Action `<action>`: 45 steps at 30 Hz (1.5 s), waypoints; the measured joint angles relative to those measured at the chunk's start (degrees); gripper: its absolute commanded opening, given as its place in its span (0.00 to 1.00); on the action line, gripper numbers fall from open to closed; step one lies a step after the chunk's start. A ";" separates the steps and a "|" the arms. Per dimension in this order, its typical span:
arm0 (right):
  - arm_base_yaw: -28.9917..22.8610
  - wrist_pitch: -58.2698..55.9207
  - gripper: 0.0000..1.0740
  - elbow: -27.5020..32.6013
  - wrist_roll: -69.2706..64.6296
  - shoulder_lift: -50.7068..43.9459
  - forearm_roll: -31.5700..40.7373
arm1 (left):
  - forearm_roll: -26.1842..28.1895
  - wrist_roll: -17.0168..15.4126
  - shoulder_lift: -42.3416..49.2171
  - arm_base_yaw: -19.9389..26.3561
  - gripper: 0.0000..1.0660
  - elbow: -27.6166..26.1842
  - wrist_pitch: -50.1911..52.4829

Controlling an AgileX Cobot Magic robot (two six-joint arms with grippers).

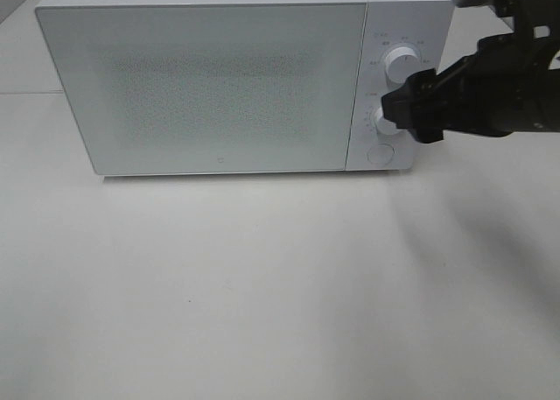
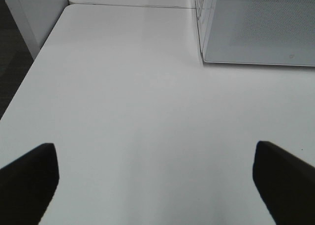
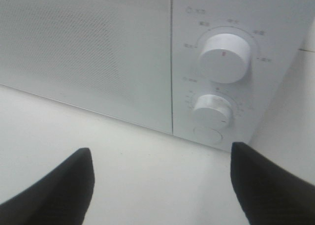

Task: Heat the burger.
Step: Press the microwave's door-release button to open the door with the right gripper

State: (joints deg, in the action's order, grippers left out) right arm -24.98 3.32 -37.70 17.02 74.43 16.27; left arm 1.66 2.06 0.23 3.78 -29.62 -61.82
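Microwave (image 1: 210, 85) sits at the 12 o'clock end of the white table (image 1: 262, 286), door (image 1: 206, 80) shut. The door face is frosted and speckled and nothing shows through it. Burger: not seen in any view, so its place cannot be told. The control strip is on the microwave's 3 o'clock side, with the upper dial (image 1: 401, 61) at its 12 o'clock end, the lower dial (image 1: 388, 120) below it and a round button (image 1: 380, 153) at its 6 o'clock end. Right gripper (image 1: 411, 113) comes in from 3 o'clock of the high view. There its dark tip overlaps the 3 o'clock edge of the lower dial. The right wrist camera shows its fingers (image 3: 54, 190) spread wide with nothing between them, both dials ahead of the tips and clear of them. Left gripper (image 2: 155, 151) appears only in its own wrist camera: fingers (image 2: 29, 180) spread fully, nothing held, bare table under them, and a corner of the microwave ahead and well apart
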 measured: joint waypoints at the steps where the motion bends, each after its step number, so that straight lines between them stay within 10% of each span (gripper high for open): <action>1: 0.00 0.00 0.72 0.00 0.00 0.00 0.00 | 0.00 0.00 0.00 0.00 0.94 0.00 0.00; 15: 14.44 -20.97 0.71 -1.20 -6.42 -16.90 -7.16 | 0.00 0.00 0.00 0.00 0.94 0.00 0.00; 45: 14.50 -52.83 0.71 -1.20 -21.83 -54.43 -22.52 | 0.00 0.00 0.00 0.00 0.94 0.00 0.00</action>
State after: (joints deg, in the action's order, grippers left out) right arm -10.49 -49.50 -38.90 -4.81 20.00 -6.25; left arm 1.66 2.06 0.23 3.78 -29.62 -61.82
